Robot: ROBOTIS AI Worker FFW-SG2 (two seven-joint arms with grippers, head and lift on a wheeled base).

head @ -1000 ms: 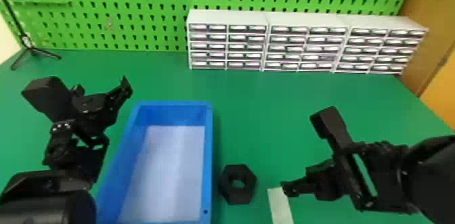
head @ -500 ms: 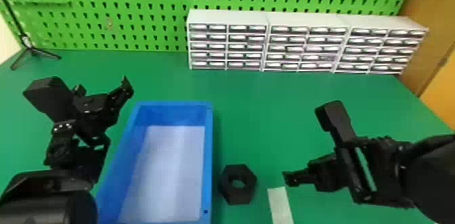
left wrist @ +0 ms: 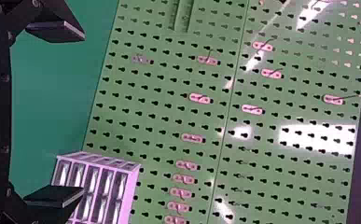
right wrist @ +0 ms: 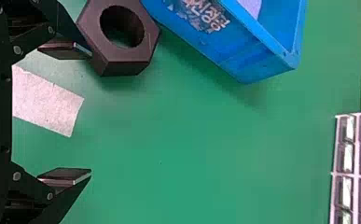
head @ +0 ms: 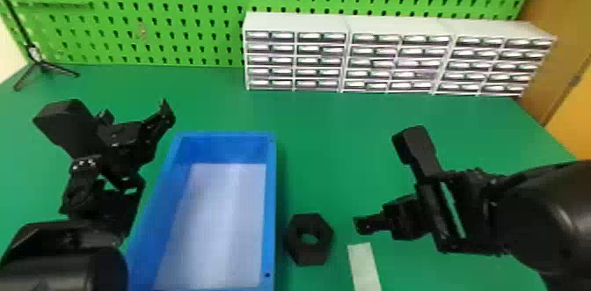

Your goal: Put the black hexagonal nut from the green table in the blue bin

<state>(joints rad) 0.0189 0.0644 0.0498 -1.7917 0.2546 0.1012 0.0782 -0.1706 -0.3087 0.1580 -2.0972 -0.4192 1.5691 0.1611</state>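
Jaws of my right gripper stand wide apart, with the bench showing between them. One tip is just beside the black hexagonal nut and overlaps its edge in my right wrist view; I can't tell whether they touch. The nut lies flat on the green top, its hole facing up, near the right-hand wall of the blue bin and outside it. A pale strip lies on the bench near the nut.

Across the bin, to its left, is my left gripper, its jaws apart too, aimed at the green pegboard. White small-parts drawer cabinets line the rear of the bench before that board, and a small black tripod stands at the far left.
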